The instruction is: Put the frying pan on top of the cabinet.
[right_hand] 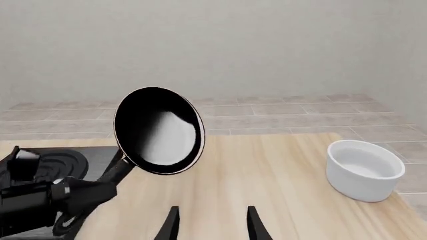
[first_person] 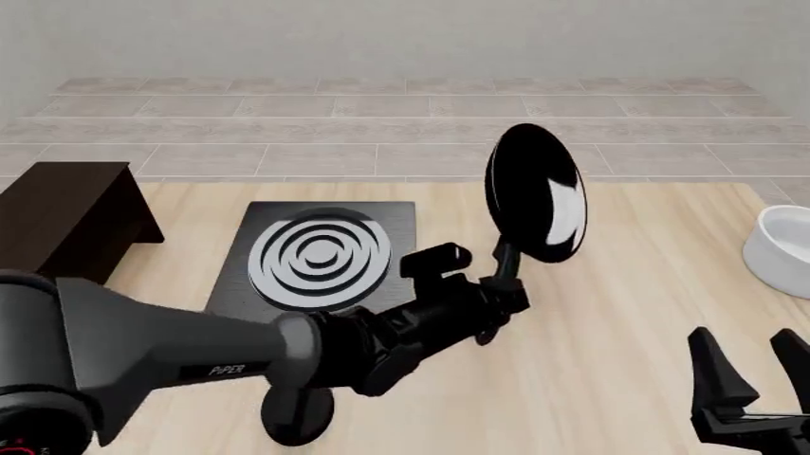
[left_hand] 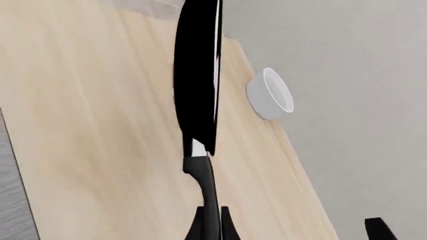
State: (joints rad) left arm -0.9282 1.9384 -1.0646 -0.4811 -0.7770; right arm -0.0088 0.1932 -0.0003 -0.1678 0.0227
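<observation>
The frying pan (first_person: 538, 194) hangs in the air over the table's middle, turned on edge with its handle pointing down. My left gripper (first_person: 503, 280) is shut on that handle. The left wrist view shows the frying pan (left_hand: 197, 75) edge-on, its handle pinched at my left gripper (left_hand: 212, 227). From the right wrist view the frying pan (right_hand: 160, 131) shows its glossy face. The cabinet (first_person: 64, 223) stands at the far left, dark brown with a flat top. My right gripper (first_person: 750, 365) stands open at the lower right, and in its own view the right gripper (right_hand: 211, 220) holds nothing.
A black square stove plate (first_person: 322, 256) with silver rings lies between the cabinet and the pan. A white bowl (first_person: 784, 248) sits near the table's right edge; the same bowl (right_hand: 363, 170) shows in the right wrist view and, as bowl (left_hand: 270, 94), in the left.
</observation>
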